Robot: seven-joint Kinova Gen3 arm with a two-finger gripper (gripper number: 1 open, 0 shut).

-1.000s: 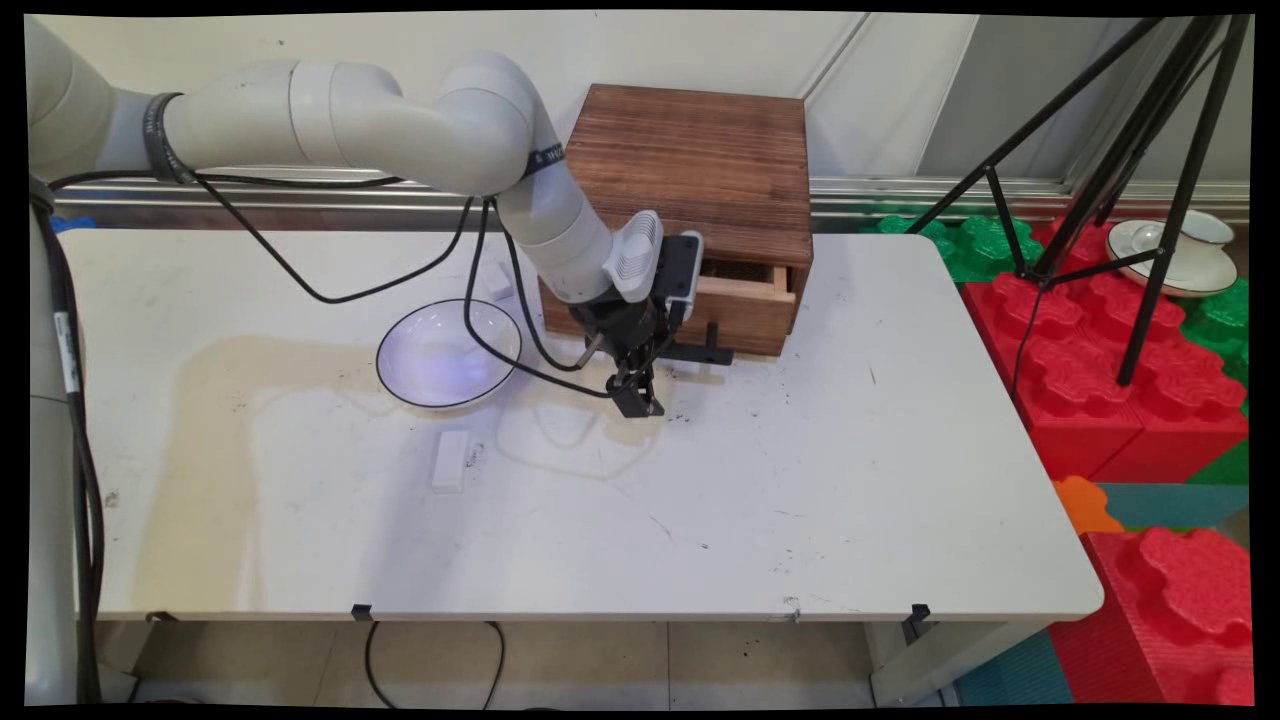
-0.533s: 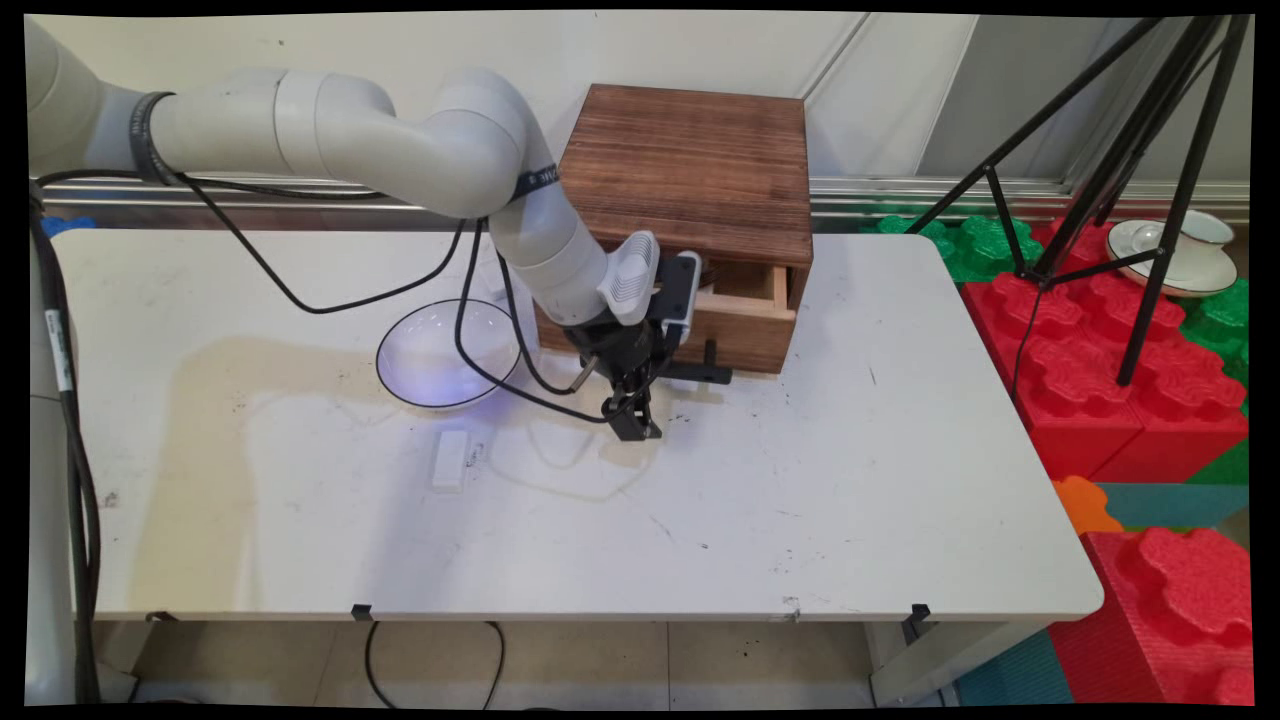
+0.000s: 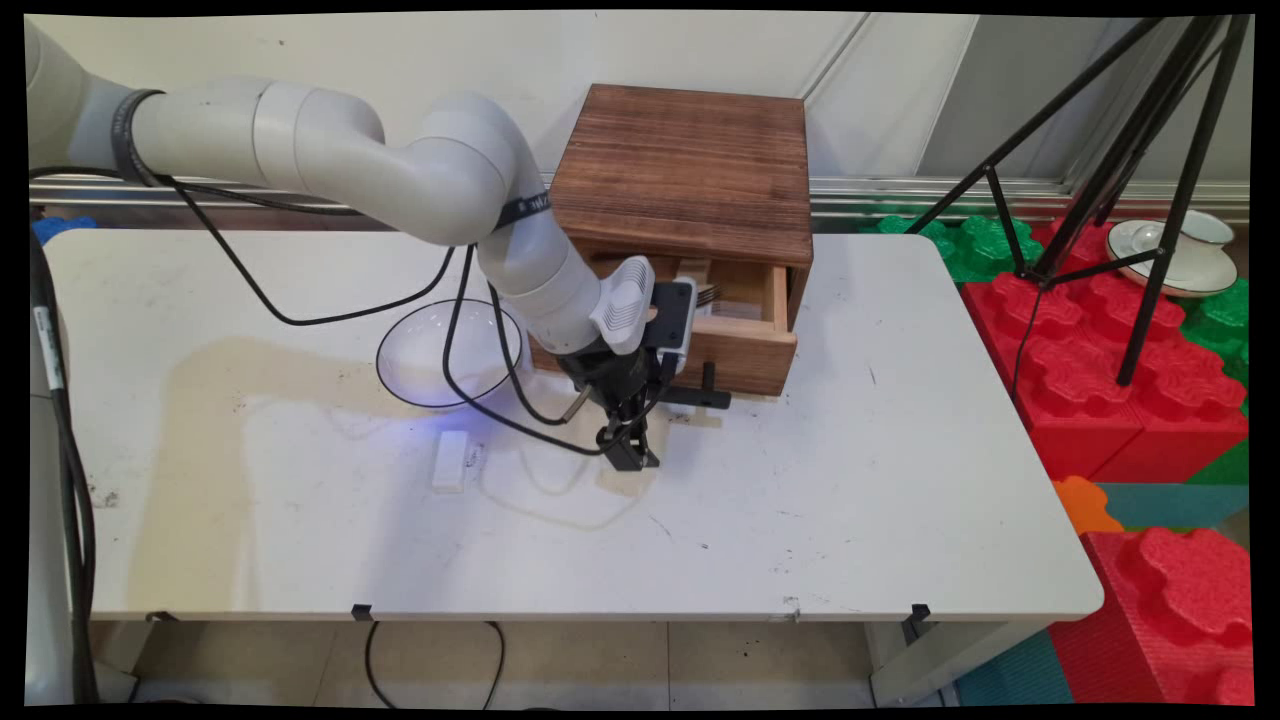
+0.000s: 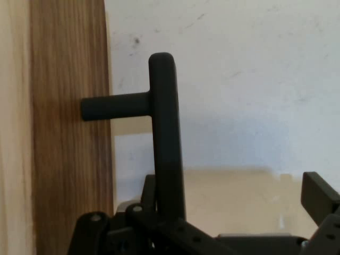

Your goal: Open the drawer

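Your gripper [image 3: 628, 452] has its jaws parted; in the hand view the handle [image 4: 162, 133] runs down between them, close against one finger, while the other finger [image 4: 319, 196] stands clear of the bar, so nothing is clamped; the handle is a black T on a short stem fixed to the drawer [image 3: 745, 345]; the drawer stands part-way out of the front of the box [image 3: 690, 170], and you can see what look like fork tines [image 3: 708, 293] inside it, though the rest of its contents are too small to tell; your fingertips point down at the table [image 3: 850, 480] just in front of the box, near the middle of its front; left of the box sits a white bowl [image 3: 420, 370], with the arm's cables hanging across it; a small white block [image 3: 450, 460] lies flat in front of the box and to its left, nearer you than the bowl; well right of the box, off the table, are a black tripod [image 3: 1150, 200], a cup and saucer [image 3: 1170, 255] and red foam blocks [image 3: 1130, 400].
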